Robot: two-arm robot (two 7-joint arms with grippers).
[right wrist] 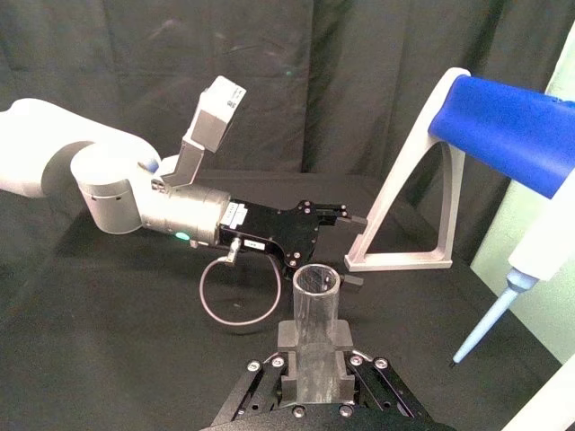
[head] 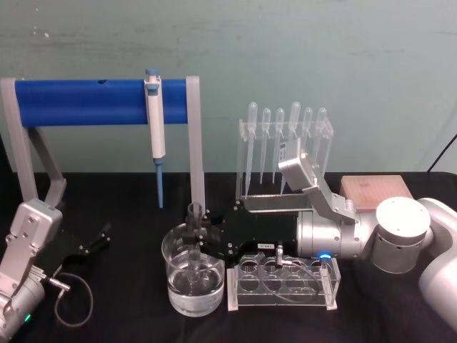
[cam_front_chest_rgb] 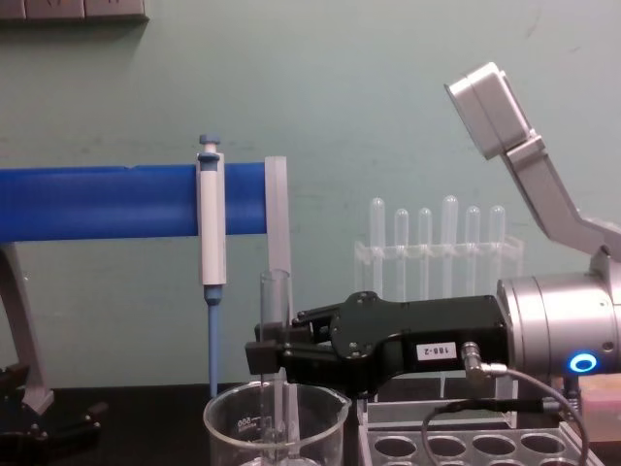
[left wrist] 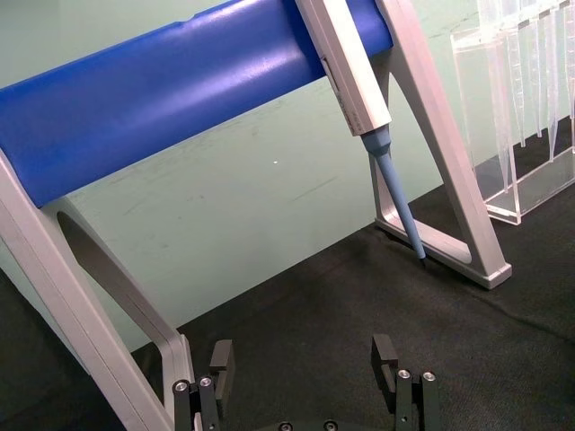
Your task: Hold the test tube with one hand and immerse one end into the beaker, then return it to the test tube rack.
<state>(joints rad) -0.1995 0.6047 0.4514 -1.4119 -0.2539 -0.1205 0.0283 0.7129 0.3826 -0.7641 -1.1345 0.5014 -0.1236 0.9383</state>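
Dip step: right claw (cam_front_chest_rgb: pixel 264 355) has the tube
Right claw pinches the test tube (cam_front_chest_rgb: pixel 276 303) upright, long axis vertical, lower end inside the beaker (cam_front_chest_rgb: pixel 233 419). Test tube rack (head: pixel 285 291) sits just right of the beaker, on the right arm's side. Left claw (left wrist: pixel 304 352) is spread, idle left of the beaker.

Test tube (cam_front_chest_rgb: pixel 276 306) seemingly in beaker (cam_front_chest_rgb: pixel 228 427), beside rack (head: pixel 314 293)

Clear glass test tube (cam_front_chest_rgb: pixel 275 301), upright, open rim up, clamped in right tool (cam_front_chest_rgb: pixel 270 355), lower end inside wide clear beaker (cam_front_chest_rgb: pixel 243 419) with white scale marks, on black desk (head: pixel 128 207).
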